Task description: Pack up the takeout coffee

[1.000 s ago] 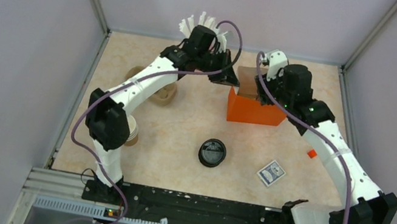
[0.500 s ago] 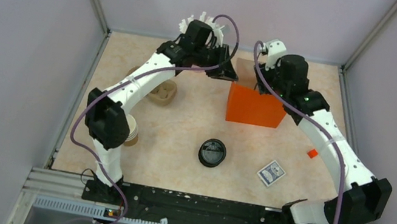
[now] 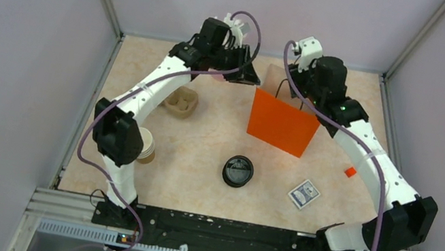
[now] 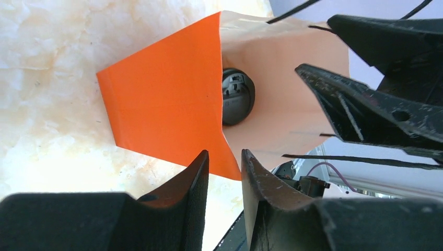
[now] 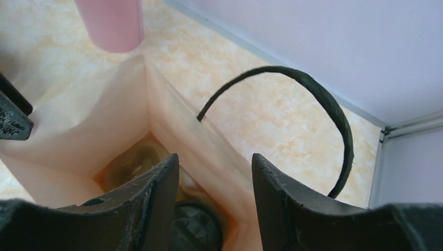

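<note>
The orange paper bag (image 3: 282, 123) stood upright on the tabletop (image 3: 203, 143), its open mouth raised toward the two arms at the far end. The takeout coffee (image 4: 239, 97) sat inside it. From the left wrist I could see only its round black sip lid, half hidden behind the bag's orange front wall. The lid faced out through the mouth, so the cup's long axis ran down the depth of the bag and stood upright with it. The brown body was out of sight.

The left end effector (image 4: 224, 157) was just outside the bag, its fingers a narrow gap apart and holding nothing. The bag's upper corner lay just beyond its tips and the lid farther ahead.

The right end effector (image 5: 214, 159) stood about half open astride the bag's pale inner wall, one finger inside the mouth and one outside. The paper passed between them without being pinched. The black lid showed deep in the bag below its inner finger. A black cord handle (image 5: 318, 99) arched up just beyond the outer finger, and a pink cylinder (image 5: 112, 23) stood past the bag's far rim.

Well back from both end effectors, toward the arm bases, lay a loose black lid (image 3: 238, 170), a small printed packet (image 3: 304, 194) and a little orange piece (image 3: 350, 171). A pulp cup carrier (image 3: 181, 101) sat under the left arm. A lidless paper cup (image 3: 147, 147) stood beside that arm's elbow.
</note>
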